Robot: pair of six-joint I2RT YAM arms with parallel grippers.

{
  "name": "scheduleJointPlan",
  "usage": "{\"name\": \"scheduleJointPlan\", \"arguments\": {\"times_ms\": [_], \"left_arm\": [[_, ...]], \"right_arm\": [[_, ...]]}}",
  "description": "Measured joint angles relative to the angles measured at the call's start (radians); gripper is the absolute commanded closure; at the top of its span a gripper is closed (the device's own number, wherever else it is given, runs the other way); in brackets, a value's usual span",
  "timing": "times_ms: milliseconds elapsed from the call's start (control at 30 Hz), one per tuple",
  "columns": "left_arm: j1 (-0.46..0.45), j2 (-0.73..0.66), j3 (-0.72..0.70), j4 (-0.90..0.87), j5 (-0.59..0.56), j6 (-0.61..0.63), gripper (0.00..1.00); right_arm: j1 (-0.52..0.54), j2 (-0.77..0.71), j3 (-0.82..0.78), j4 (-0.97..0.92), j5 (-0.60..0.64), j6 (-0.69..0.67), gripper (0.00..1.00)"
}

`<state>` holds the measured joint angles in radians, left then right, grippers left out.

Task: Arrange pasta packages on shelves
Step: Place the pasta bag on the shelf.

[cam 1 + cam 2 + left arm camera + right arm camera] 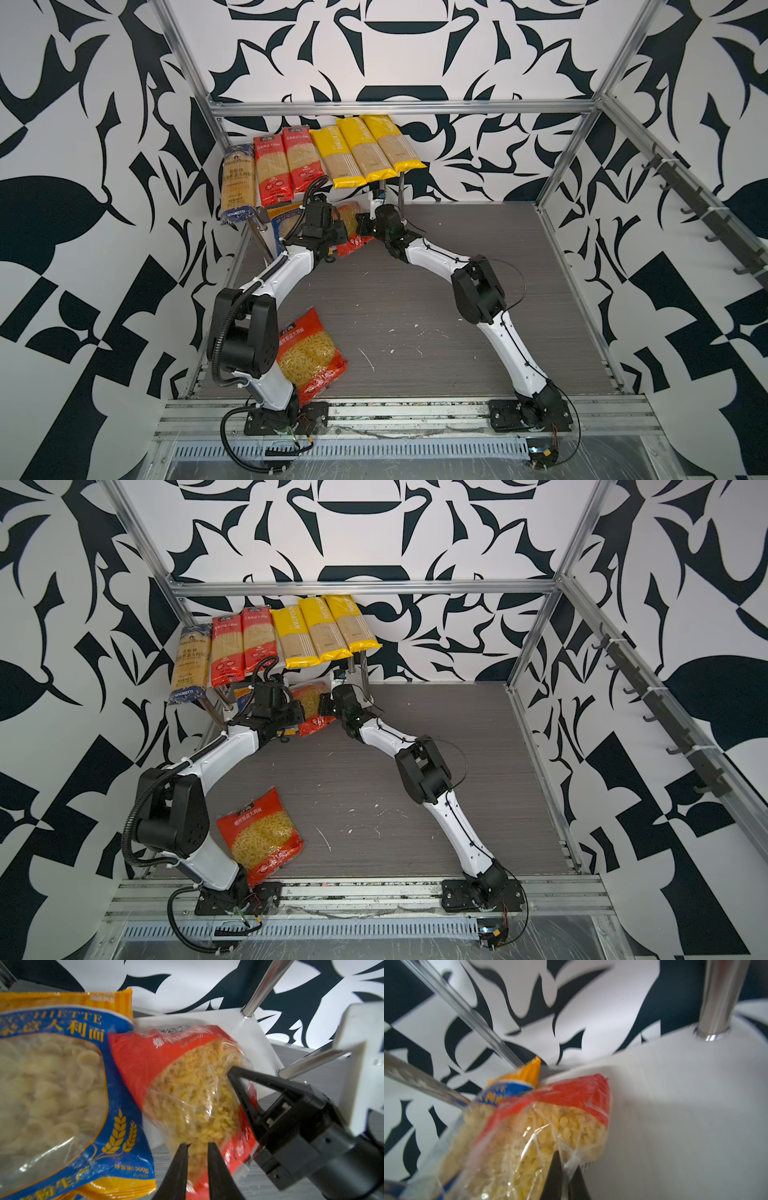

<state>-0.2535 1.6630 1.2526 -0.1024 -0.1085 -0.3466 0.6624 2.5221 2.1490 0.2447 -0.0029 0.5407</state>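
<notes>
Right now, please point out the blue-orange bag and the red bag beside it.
blue-orange bag (52, 1088): left wrist view, clear window.
red bag (135, 1059): left wrist view, red upper panel.

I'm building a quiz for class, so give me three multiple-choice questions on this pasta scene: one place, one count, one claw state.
1. Where is the blue-orange bag? A on the table; B on the lower board, beside the red bag; C on the wall hooks.
2. How many yellow spaghetti packs show? A two; B five; C three.
3. The right claw is: A shut on the red bag's plastic; B wide open; C gripping a yellow pack.
Answers: B, seen on the white board in the left wrist view; C, three side by side in both top views; A, its tips pinch crinkled film.
</notes>
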Motion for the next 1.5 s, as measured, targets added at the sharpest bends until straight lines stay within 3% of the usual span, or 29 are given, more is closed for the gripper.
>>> {"name": "scheduleJointPlan", "arguments": {"times_ms": [200, 333, 433, 633, 833, 1200, 1333, 1500], "left_arm": [[0.000, 0.000, 0.020, 0.002, 0.004, 0.004, 0.71], [0.000, -0.018, -0.009, 0.003, 0.010, -0.002, 0.70], [0.000, -0.056, -0.052, 0.003, 0.017, -0.013, 0.70], [0.001, -0.130, -0.106, 0.005, 0.024, -0.029, 0.70], [0.002, -0.134, -0.107, 0.005, 0.042, -0.047, 0.69], [0.002, -0.134, -0.113, 0.005, 0.050, -0.062, 0.67], [-0.002, -0.134, -0.114, 0.005, 0.050, -0.071, 0.66], [-0.005, -0.134, -0.131, 0.010, 0.051, -0.075, 0.66]], "right_arm": [[-0.011, 0.018, 0.058, 0.027, 0.074, 0.035, 1.00], [-0.024, 0.118, 0.205, 0.011, 0.077, 0.055, 1.00], [-0.040, 0.175, 0.278, -0.006, 0.029, 0.066, 1.00], [-0.080, 0.134, 0.124, 0.008, -0.096, 0.063, 1.00], [-0.105, 0.109, 0.111, -0.062, -0.249, 0.042, 1.00], [-0.152, 0.113, 0.258, -0.318, -0.459, -0.021, 1.00], [-0.155, 0.175, 0.392, -0.384, -0.467, -0.020, 0.85], [-0.140, 0.175, 0.358, -0.379, -0.430, -0.006, 0.56]]}}
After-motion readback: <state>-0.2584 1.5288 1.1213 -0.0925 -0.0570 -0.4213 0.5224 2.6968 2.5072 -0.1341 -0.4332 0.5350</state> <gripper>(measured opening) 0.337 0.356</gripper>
